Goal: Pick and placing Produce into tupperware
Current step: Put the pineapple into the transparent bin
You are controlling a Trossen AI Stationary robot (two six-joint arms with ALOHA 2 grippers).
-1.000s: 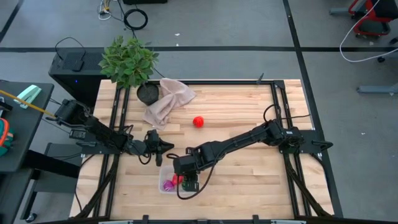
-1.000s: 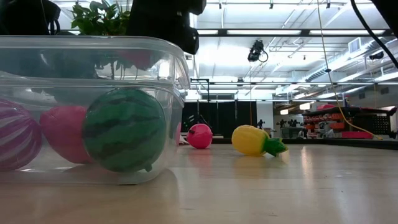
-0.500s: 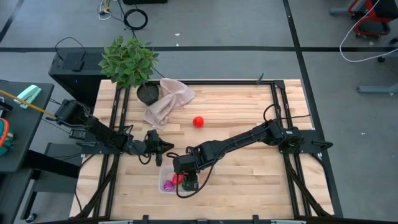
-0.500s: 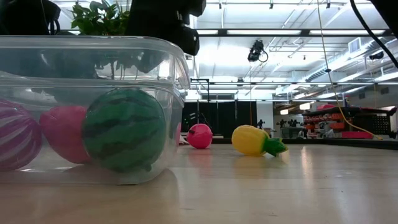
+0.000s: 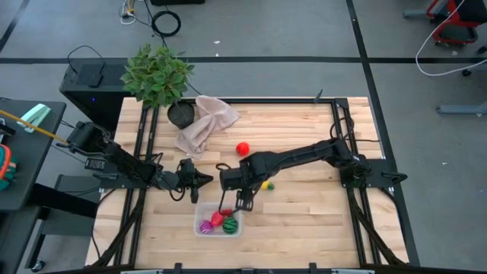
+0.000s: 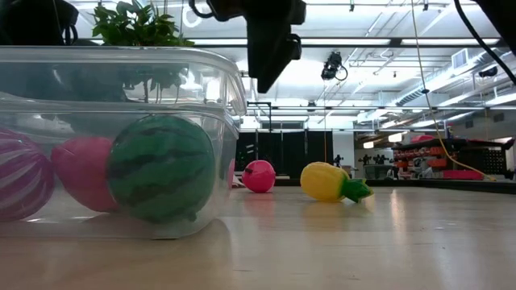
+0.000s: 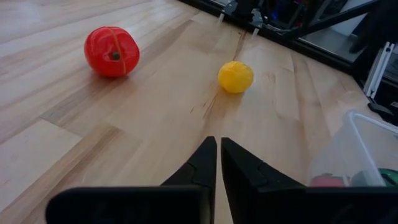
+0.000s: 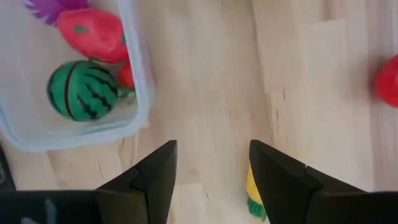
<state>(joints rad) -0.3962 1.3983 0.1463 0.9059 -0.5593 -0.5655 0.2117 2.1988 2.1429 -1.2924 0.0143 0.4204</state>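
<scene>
The clear tub (image 5: 197,230) stands near the table's front edge and holds a green striped ball (image 5: 231,225), a red fruit (image 5: 217,219) and a purple one (image 5: 205,227). They show through its wall in the low view (image 6: 121,89). A red tomato-like fruit (image 5: 243,148) and a yellow fruit (image 5: 264,185) lie on the table beyond it. My right gripper (image 5: 242,201) hangs open and empty above the table just beyond the tub's far right corner, with the tub (image 8: 140,93) beside it and the yellow fruit (image 8: 254,193) under it. My left gripper (image 5: 205,180) is shut and empty, left of the tub's far side.
A potted plant (image 5: 157,76) and a beige cloth (image 5: 202,122) sit at the table's far left. The left wrist view shows the red fruit (image 7: 112,51) and the yellow fruit (image 7: 236,77) on bare wood ahead of my left gripper (image 7: 217,149).
My right gripper has risen from over the tub and gone toward the table's far edge and a little right, uncovering the fruits in the tub. The fruits in the tub have stayed in place.
</scene>
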